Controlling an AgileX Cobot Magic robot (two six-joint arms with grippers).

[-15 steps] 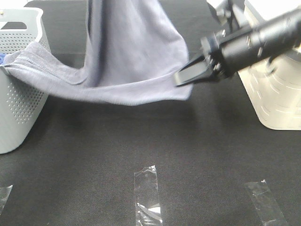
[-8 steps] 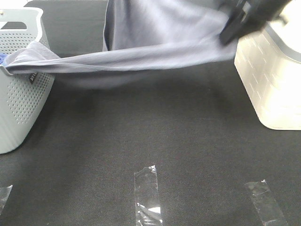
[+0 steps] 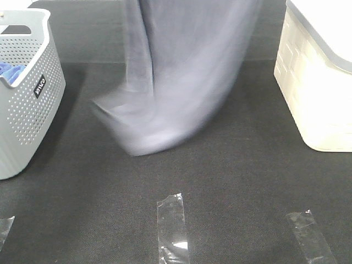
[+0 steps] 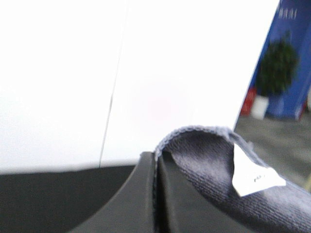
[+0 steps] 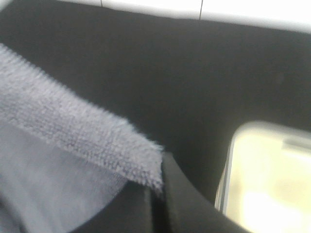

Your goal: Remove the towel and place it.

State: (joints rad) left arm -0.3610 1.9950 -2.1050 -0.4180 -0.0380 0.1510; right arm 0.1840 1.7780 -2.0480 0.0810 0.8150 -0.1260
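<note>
Left wrist alone: white label (image 4: 255, 177) on the towel (image 4: 204, 162)

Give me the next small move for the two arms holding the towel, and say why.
Probably carry the towel sideways toward the white bin, both grips shut: it hangs clear of the grey basket, pinched by the left gripper and right gripper. Where it belongs isn't shown.

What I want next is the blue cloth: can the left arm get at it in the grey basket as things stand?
Probably not yet. The left gripper is shut on the hem of the towel. The blue cloth lies uncovered in the open-topped basket, so nothing else seems to block it.
</note>
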